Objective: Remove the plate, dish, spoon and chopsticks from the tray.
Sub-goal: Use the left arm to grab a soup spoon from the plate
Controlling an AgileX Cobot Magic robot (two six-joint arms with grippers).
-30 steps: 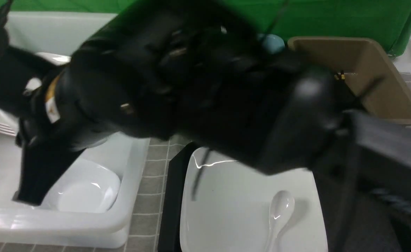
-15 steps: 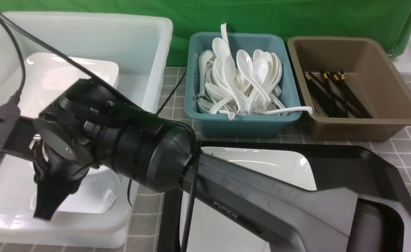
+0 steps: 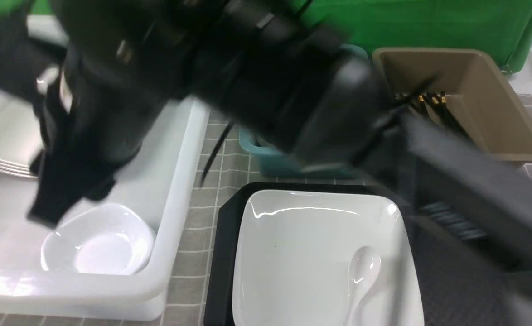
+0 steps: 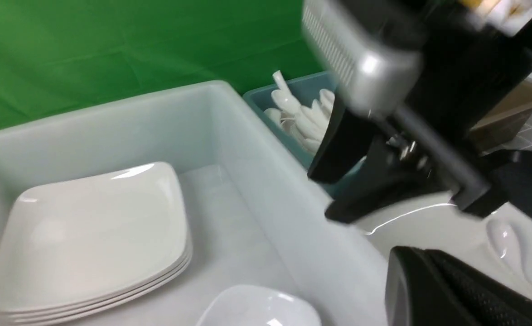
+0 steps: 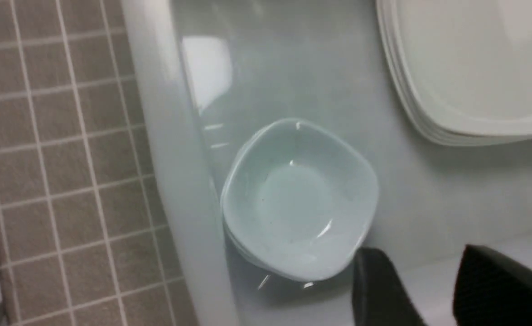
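Lifted since half a second ago, the right gripper [image 5: 422,280] now hangs above the small white rounded-square dish [image 3: 98,244] instead of reaching down beside it. Its two dark fingers are parted and hold nothing.

The dish lies flat on the floor of the big translucent white plastic bin [image 3: 175,190], in the near corner, apart from the stack of white square plates [image 3: 3,158]. This looks like the withdrawal after setting the dish down. It is best done by rising straight up past the bin wall, with the fingers kept apart, before swinging back.

Next to the bin, the large glossy white square plate [image 3: 302,253] is on the flat black plastic tray [image 3: 223,253]. The white soup spoon [image 3: 361,271] lies on the plate and should probably go first.

Both textured fingers of the left gripper [image 4: 429,290] show. It is closed, with nothing visibly held.

The dish has not shifted since the earlier frames. The arm hid the spoon half a second ago, and it is now in view.
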